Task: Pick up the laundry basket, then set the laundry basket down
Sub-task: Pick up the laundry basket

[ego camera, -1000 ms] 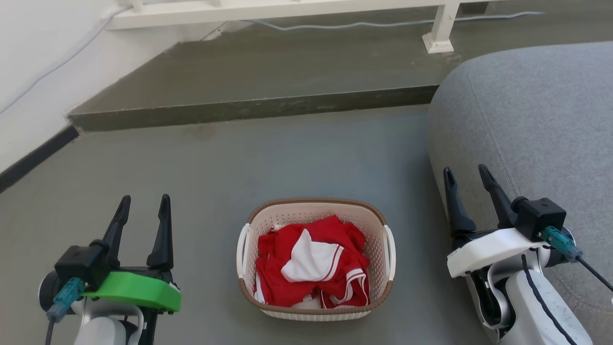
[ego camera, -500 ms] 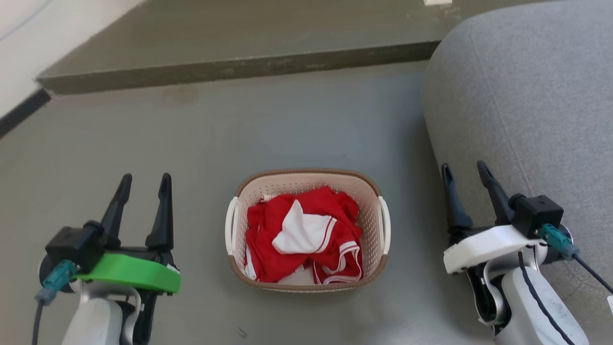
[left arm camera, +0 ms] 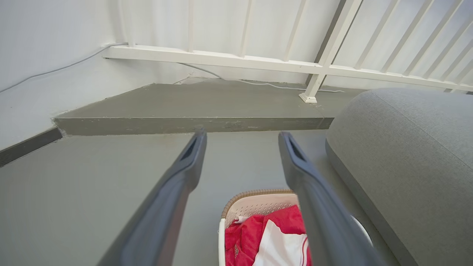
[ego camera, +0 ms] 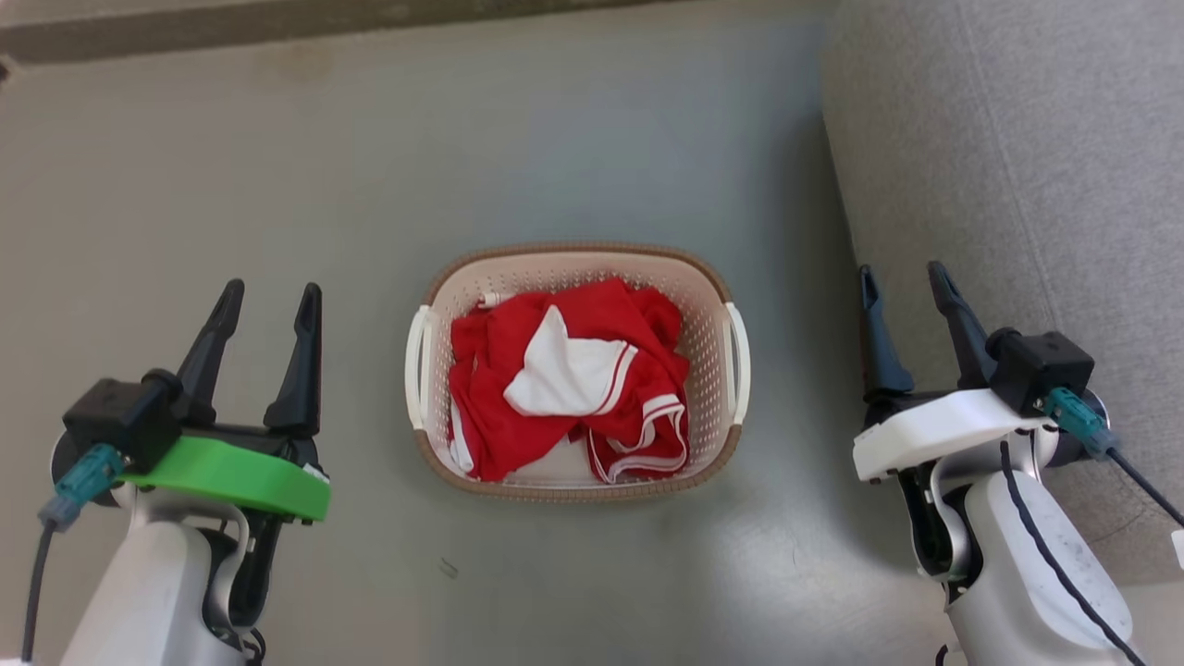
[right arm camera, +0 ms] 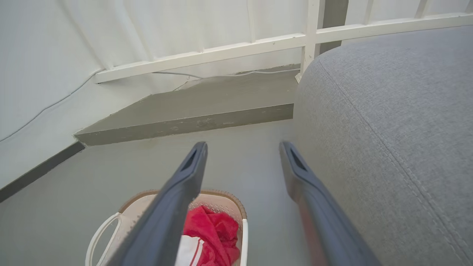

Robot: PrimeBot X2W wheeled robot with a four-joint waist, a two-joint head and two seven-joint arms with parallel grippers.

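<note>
the left gripper (ego camera: 270, 289) hovers over the floor (ego camera: 277, 139) with its two dark fingers (ego camera: 301, 370) spread apart and nothing between them. the right gripper (ego camera: 900, 271) is spread about as wide, also holding nothing, its fingers lying over the edge of a grey sofa (ego camera: 1017, 139).

between the two grippers, well apart from both, the laundry basket (ego camera: 573, 248) sits on the floor. its white side handles (ego camera: 416, 365) face the grippers, one toward each. its far rim reaches about level with the fingertips. a crumpled red and white garment (ego camera: 490, 416) lies inside it.

in the left wrist view the left gripper (left arm camera: 242, 136) points past the laundry basket (left arm camera: 258, 201), which shows low between the fingers and partly behind the right one. in the right wrist view the right gripper (right arm camera: 242, 146) has the laundry basket (right arm camera: 221, 193) low, partly behind its left finger.

beyond the fingertips the floor runs to a low grey step (left arm camera: 184, 125). past that stands a white railing (left arm camera: 221, 59) against a white wall (left arm camera: 55, 37), with a pale cable (left arm camera: 258, 83) lying along the step.
</note>
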